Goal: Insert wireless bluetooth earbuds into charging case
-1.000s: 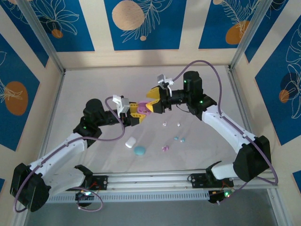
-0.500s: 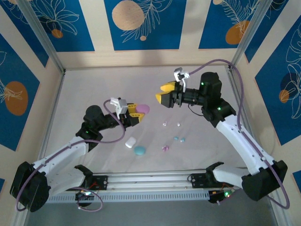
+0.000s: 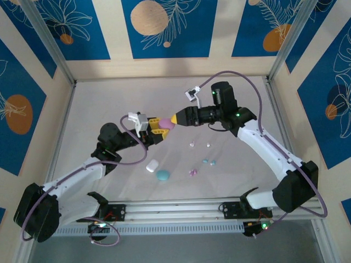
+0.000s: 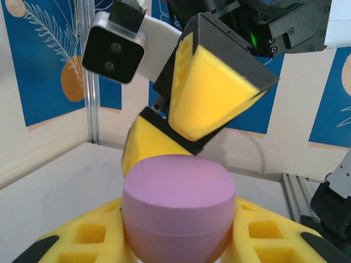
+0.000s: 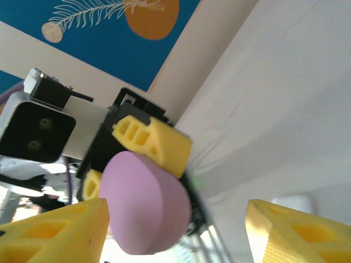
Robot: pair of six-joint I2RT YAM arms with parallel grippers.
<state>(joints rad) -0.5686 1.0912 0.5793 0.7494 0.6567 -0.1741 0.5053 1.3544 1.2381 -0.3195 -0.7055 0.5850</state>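
Pink case (image 4: 178, 208) aloft: the left tool (image 3: 158, 129) clamps its base, rounded top turned toward the right tool (image 3: 178, 118). (captioner)
And that one? (editor)
Jaws parted, holding nothing, tips right at the case, meeting it head-on from the right. (captioner)
The earbuds (image 3: 206, 161)? (editor)
Scattered on the desk (image 3: 109, 98) below, toward the arms' bases and nearer the right arm. (captioner)

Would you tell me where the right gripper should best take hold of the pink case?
Probably grip the pink case by its lid, above the seam, pinching the rounded sides from the exposed end: the left gripper clamps the lower half.
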